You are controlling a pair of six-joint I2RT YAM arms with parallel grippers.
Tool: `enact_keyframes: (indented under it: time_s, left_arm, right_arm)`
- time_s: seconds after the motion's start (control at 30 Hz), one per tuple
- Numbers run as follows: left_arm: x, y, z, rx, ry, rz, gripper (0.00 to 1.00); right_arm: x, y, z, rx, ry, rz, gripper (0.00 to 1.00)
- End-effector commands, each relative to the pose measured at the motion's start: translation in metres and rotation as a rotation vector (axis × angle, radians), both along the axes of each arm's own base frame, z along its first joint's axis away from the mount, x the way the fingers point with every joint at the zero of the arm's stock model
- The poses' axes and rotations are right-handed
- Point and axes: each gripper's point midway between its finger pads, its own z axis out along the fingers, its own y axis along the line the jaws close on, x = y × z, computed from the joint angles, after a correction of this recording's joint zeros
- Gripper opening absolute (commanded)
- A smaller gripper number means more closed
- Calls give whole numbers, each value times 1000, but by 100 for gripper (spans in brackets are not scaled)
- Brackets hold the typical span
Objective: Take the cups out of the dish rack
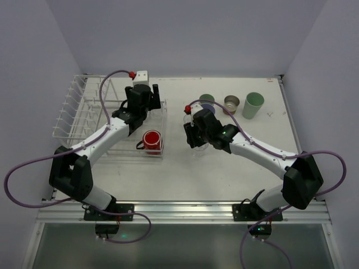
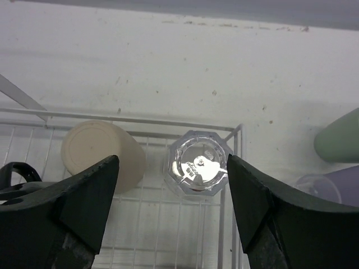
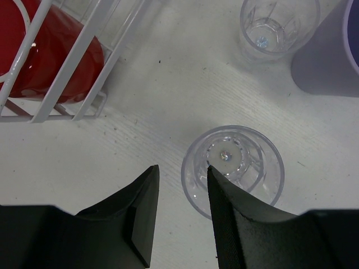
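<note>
The white wire dish rack (image 1: 73, 112) stands at the left. In its basket a red mug (image 1: 152, 140) sits near the front. Farther back, an upturned beige cup (image 2: 101, 154) and an upturned clear cup (image 2: 199, 168) stand by the rack's corner. My left gripper (image 2: 173, 159) hangs open above them, with the clear cup just ahead between its fingers, untouched. My right gripper (image 3: 180, 168) is open over an upright clear cup (image 3: 241, 165) on the table. One finger is over the cup's mouth, the other outside its near wall.
On the table behind the right arm stand a dark green cup (image 1: 207, 99), a lavender cup (image 1: 208, 109), a brown cup (image 1: 231, 102) and a mint green cup (image 1: 253, 105). Another clear cup (image 3: 277, 25) stands beside the lavender one. A black mug handle (image 2: 17, 174) shows in the rack.
</note>
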Motion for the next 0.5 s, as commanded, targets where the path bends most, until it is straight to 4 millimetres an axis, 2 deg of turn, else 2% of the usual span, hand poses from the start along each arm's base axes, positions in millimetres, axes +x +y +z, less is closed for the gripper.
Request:
enact_keyframes:
  time_s: [0.0,0.1,0.17,0.2,0.27,0.3,0.33,0.47]
  left_arm:
    - [1,15,47,-31,-145,62,82]
    - [-2,42,41,42,-125,185,83]
    - [-1,50,35,70,-104,217,83]
    - [0,55,26,90,-78,234,83]
    - [4,61,21,83,-61,249,83]
    - [8,59,9,74,-27,228,83]
    - [12,66,6,61,-15,237,83]
    - [21,68,2,76,-1,236,83]
  right_arm:
    - [0,6,10,46,-21,12,42]
    - [-1,7,12,57,-23,18,42]
    - [-2,7,14,63,-26,18,42]
    - [-2,7,17,74,-34,17,42]
    - [-3,6,19,83,-41,18,42]
    - [-4,6,25,100,-54,19,42]
    - [-4,7,27,106,-59,21,42]
    - [-5,6,31,122,-73,21,42]
